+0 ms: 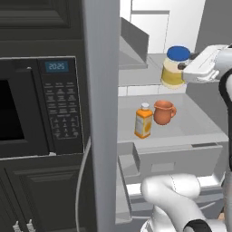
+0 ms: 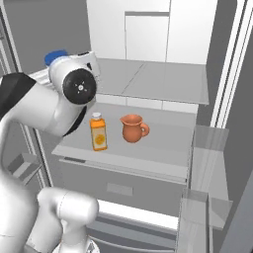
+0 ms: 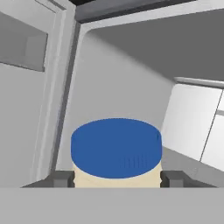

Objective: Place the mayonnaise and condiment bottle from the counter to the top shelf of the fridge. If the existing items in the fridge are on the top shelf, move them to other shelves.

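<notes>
The mayonnaise (image 1: 173, 69), a cream-yellow jar with a wide blue lid, hangs upright at the front left of the fridge's top shelf (image 1: 152, 63). My gripper (image 1: 182, 68) comes in from the right and is shut on its body. In the hand view the jar's body sits between my fingertips (image 3: 61, 178), gripper (image 3: 117, 179). Whether the jar's base touches the shelf I cannot tell. The existing items stand one shelf lower: the orange bottle (image 1: 143, 121) and the terracotta jug (image 1: 163, 112). The condiment bottle and the counter are out of view.
The fridge's grey side wall (image 1: 102, 113) rises left of the shelves, with a black microwave (image 1: 41, 104) beyond it. A drawer (image 1: 181, 158) lies under the lower shelf. Door bins (image 2: 205, 148) stand on the right. The top shelf (image 2: 158, 81) is bare behind the jar.
</notes>
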Motion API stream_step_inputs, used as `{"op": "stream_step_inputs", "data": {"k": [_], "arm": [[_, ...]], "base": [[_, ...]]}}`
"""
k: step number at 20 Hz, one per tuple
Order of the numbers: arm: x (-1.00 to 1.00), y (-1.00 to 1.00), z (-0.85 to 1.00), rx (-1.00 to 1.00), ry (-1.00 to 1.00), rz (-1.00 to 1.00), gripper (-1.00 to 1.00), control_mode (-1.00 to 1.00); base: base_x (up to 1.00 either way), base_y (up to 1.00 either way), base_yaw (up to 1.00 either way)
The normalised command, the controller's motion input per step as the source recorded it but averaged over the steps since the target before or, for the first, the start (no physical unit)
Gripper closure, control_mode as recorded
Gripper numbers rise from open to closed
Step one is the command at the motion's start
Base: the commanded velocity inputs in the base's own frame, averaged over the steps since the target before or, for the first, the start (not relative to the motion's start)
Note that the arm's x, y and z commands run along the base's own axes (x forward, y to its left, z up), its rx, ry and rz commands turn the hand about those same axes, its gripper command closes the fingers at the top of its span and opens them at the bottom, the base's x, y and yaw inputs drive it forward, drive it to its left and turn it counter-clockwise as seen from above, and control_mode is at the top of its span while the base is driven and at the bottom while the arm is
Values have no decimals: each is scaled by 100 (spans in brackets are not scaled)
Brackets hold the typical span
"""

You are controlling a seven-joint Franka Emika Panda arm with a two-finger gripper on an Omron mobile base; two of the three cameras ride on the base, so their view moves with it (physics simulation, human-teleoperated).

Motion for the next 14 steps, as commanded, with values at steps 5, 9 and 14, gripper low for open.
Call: {"op": "stream_step_inputs", "data": {"k": [5, 9, 14], "arm": [[97, 0, 11, 0, 34, -12, 100, -100], [76, 0, -23, 2, 20, -10, 100, -100], [83, 0, -32, 9, 4, -11, 100, -100]], "base": [[0, 0, 0], [0, 0, 0], [0, 0, 0]]}}
